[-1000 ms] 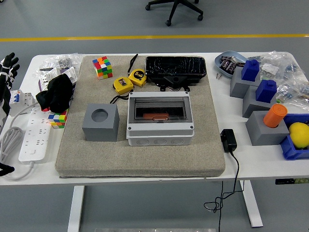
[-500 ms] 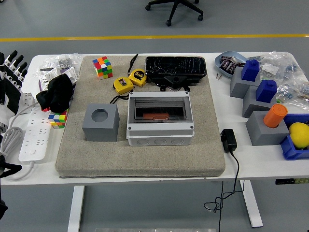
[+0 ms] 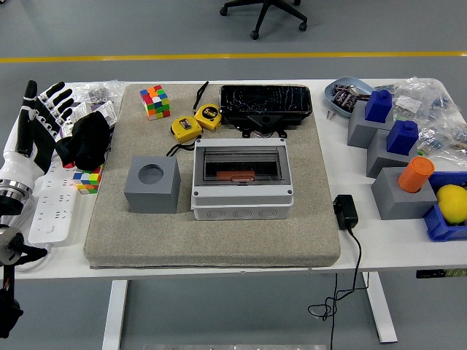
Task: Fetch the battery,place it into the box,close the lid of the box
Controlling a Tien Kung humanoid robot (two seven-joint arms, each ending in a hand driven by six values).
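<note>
At the far left, the left hand (image 3: 42, 117) is seen raised above the white power strip (image 3: 51, 204), its fingers spread apart and nothing held in them. The right hand is not in view. Just right of the hand, a black cloth bundle (image 3: 86, 140) lies at the edge of the beige mat (image 3: 211, 248), with 1 colour cube (image 3: 87, 180) below it and a 2nd (image 3: 154, 100) further back on the mat.

Next on the mat stands a grey block (image 3: 152, 184) with a round socket in its top; the socket appears empty. Behind it, 2 yellow tape measures (image 3: 195, 122) are laid side by side.

At the middle of the mat sits the grey box (image 3: 242, 179), its clear lid (image 3: 242, 165) lying flat across the top and apparently shut. An orange object, which may be the battery (image 3: 236, 175), is seen through the lid, inside the box. A black tray (image 3: 265, 102) lies behind the box.

To the right, off the mat, grey blocks carry 2 blue pieces (image 3: 390, 120) and an orange cylinder (image 3: 415, 174), and a yellow fruit (image 3: 452, 203) rests in a blue bin.

The step in hand is judged to be either the opening reach or the close of the task; which of the 2 cannot be settled from this view. If the orange object is the battery, little is left beyond confirming the lid is latched. Otherwise, the lid must first be lifted before anything can be placed inside.
</note>
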